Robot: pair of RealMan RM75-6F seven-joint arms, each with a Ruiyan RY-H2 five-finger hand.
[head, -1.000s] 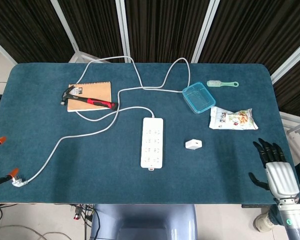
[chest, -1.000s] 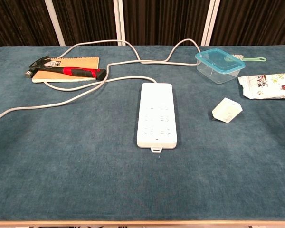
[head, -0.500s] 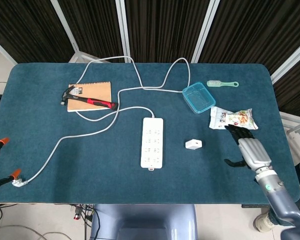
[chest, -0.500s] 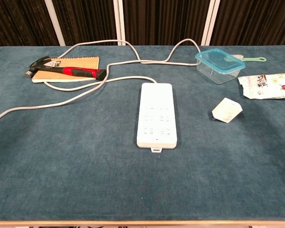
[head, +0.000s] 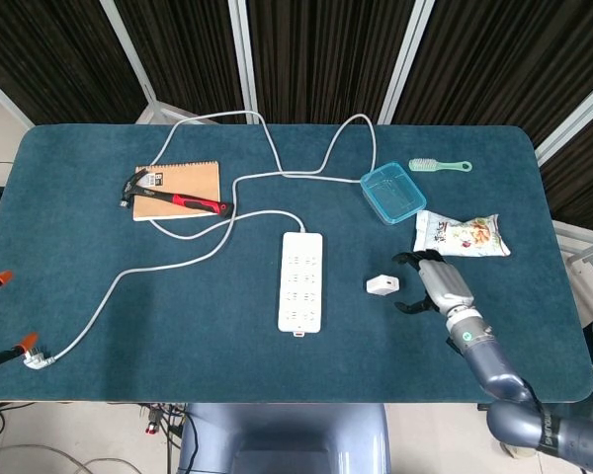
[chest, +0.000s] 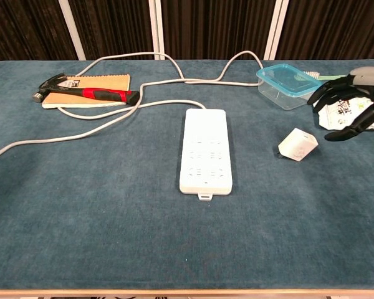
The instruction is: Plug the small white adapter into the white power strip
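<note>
Take the long white plastic power strip (head: 301, 281) as your landmark: it lies flat on the blue cloth table (head: 128, 326), socket face up, its pale cable (head: 168, 259) trailing off to its left. Your left hand is out of sight in the chest view, but the head view shows it open at the left edge. Just to the right of the strip, apart from it, sits the small white cube-shaped adapter (head: 382, 285), tipped on an edge in the chest view. Further right, your right hand (head: 430, 281) hovers close beside the adapter with its dark fingers (chest: 330, 93) spread wide and nothing in them. Expect the adapter to be light, rigid and smooth, likely to skid or roll on the cloth; pinch it across two opposite flat sides, leaving the prong face free.
</note>
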